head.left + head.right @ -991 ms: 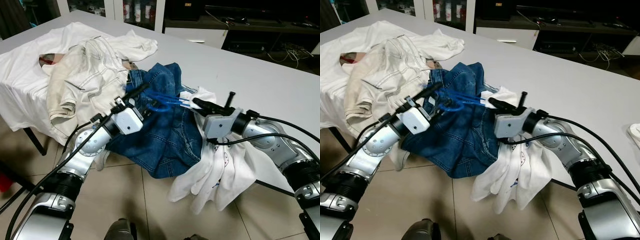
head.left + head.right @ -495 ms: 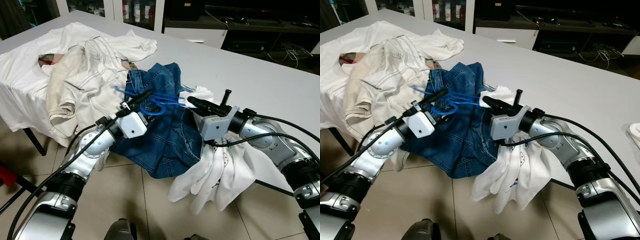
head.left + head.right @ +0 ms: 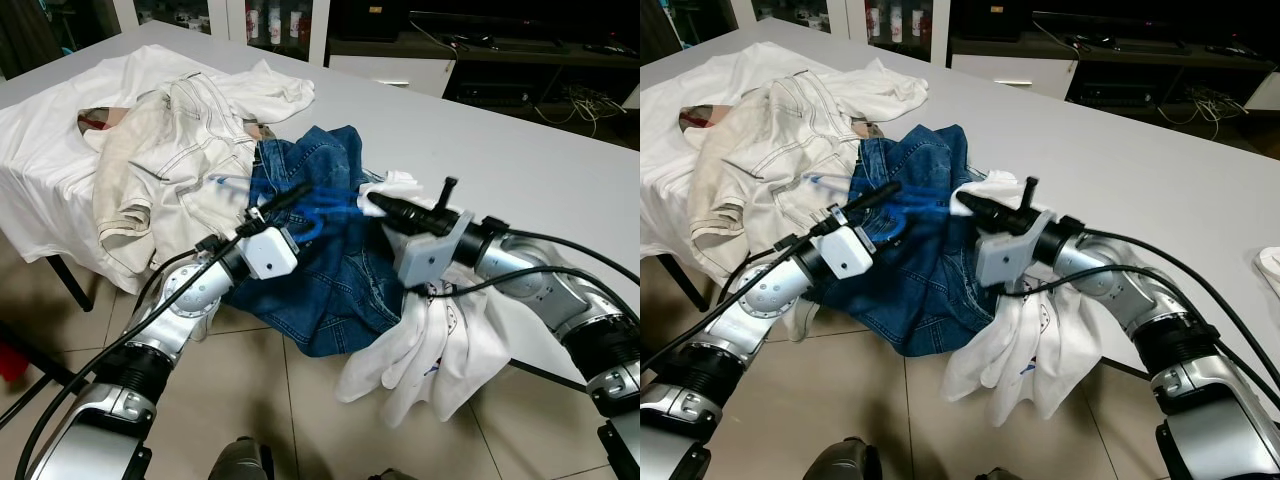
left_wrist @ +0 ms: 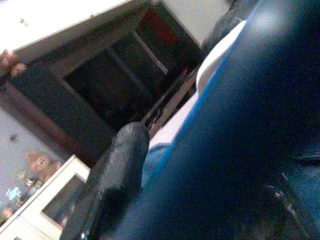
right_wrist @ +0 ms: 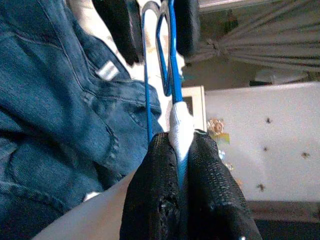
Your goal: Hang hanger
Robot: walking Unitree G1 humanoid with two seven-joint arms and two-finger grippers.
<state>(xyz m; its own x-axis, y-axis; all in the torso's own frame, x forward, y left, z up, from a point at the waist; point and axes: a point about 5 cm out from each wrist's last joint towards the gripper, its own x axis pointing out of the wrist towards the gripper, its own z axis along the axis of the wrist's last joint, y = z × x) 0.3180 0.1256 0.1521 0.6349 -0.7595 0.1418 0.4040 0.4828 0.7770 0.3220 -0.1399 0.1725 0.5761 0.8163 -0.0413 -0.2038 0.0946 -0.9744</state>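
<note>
On the grey table (image 3: pixel 560 170) heaped with blue jeans (image 3: pixel 340 270), the right gripper (image 5: pixel 181 150) is clamped on a blue hanger (image 5: pixel 172 75) above them, the left gripper (image 3: pixel 290 195) at its nine o'clock, fingers' state untellable.

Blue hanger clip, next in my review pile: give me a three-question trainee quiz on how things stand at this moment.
1. True or false: the right gripper is shut on the blue hanger.
2. What lies under the hanger: A) the blue jeans, B) a towel, C) a bare floor?
3. Fill in: a white garment hangs over the edge of the ____ below the right arm.

Key: 1 true. 2 A. 3 table.
</note>
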